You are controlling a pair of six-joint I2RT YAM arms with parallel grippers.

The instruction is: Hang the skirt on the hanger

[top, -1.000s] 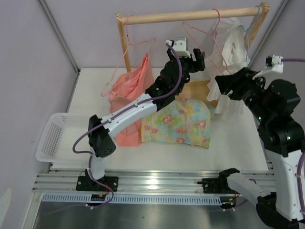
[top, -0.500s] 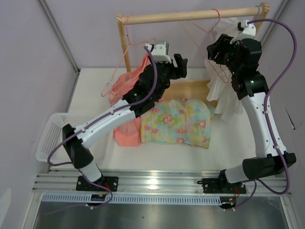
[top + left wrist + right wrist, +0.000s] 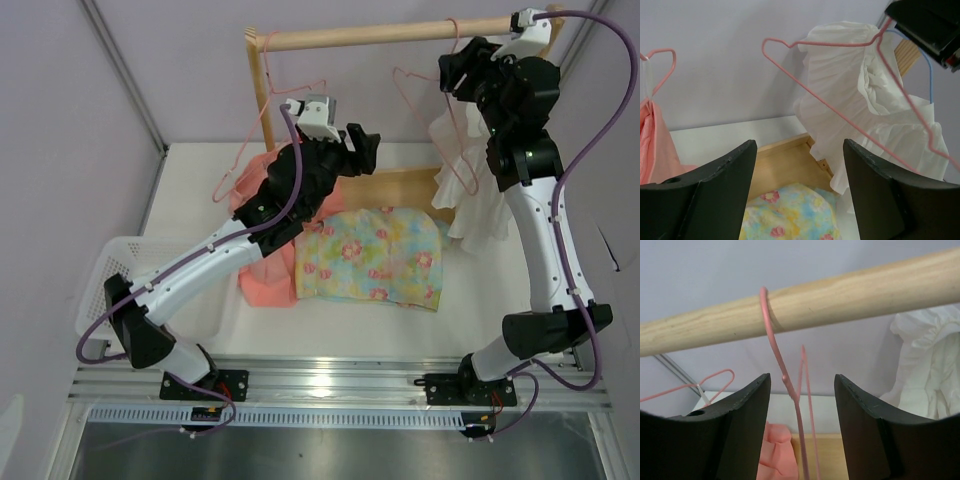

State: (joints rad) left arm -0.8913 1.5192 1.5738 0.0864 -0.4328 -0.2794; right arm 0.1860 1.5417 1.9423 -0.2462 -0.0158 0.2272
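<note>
The floral skirt lies flat on the table in front of the wooden rack; its top edge also shows low in the left wrist view. The bare pink hanger hangs by its hook from the wooden rod. My right gripper is open just under the rod, and the hanger's neck stands between its fingers without touching them. My left gripper is open and empty, high above the skirt's far edge, with the hanger's arm ahead of it.
A salmon garment on a like pink hanger hangs at the rod's left end. A white ruffled garment on a light-blue hanger hangs at the right. The rack's wooden base lies behind the skirt. A white basket stands front left.
My right arm has swung up from the right side to the rod, its open gripper now round the hanger's neck. My left gripper has drawn back to the left, away from the hanger.
</note>
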